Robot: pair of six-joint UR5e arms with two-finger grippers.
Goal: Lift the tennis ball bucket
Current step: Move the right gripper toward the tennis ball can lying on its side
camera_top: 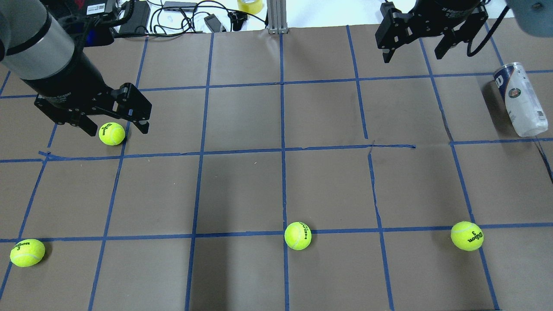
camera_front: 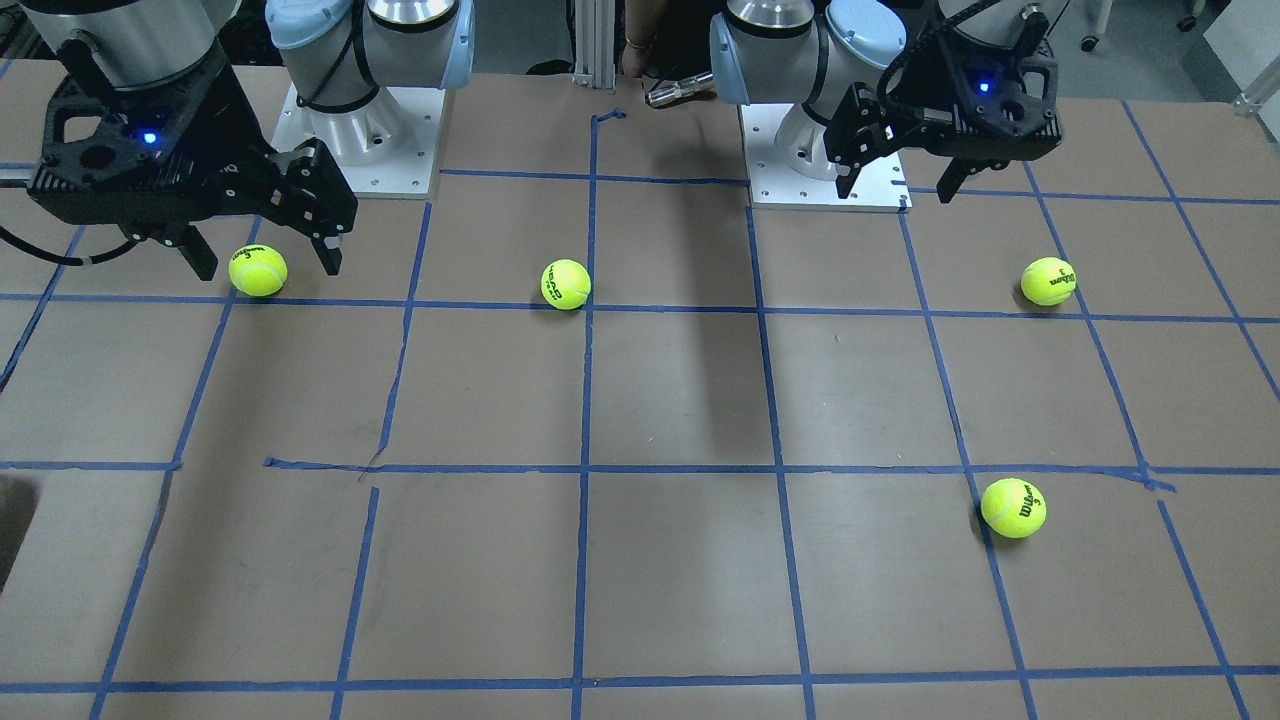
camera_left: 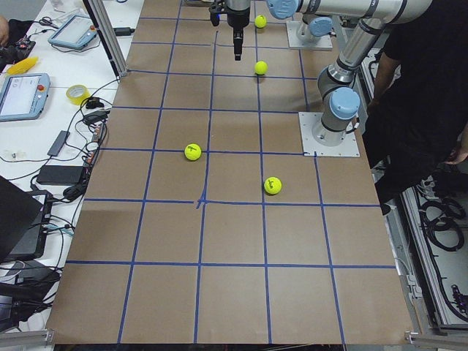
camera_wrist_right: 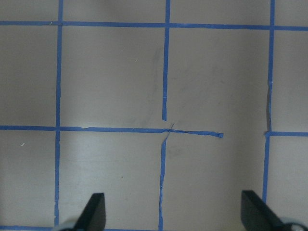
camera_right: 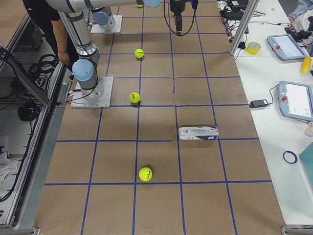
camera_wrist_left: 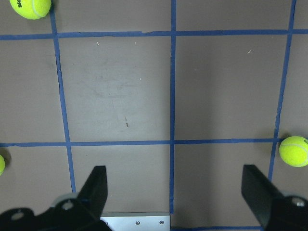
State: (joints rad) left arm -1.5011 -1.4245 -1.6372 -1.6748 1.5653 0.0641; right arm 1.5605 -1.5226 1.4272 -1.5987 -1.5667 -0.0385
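Lying on its side, the tennis ball bucket [camera_top: 520,99] rests on the table [camera_top: 242,190] in the far right part, close to the right edge. Its long axis runs roughly from near to far. There is one bucket only, and it is well apart from both grippers.

The grippers are two, and both hang high above the table. The right gripper [camera_top: 413,58] is over the right half, to the left of the bucket; in its wrist view the two fingers [camera_wrist_right: 94,211] stand wide apart with only the table between them. The left gripper [camera_top: 117,128] is over the left half, and its fingers [camera_wrist_left: 97,185] are also spread wide, holding nothing.

I count four tennis balls on the table: the far left ball [camera_top: 112,133], the near left ball [camera_top: 27,252], the near middle ball [camera_top: 297,236] and the near right ball [camera_top: 467,236]. All four are well apart from the bucket.
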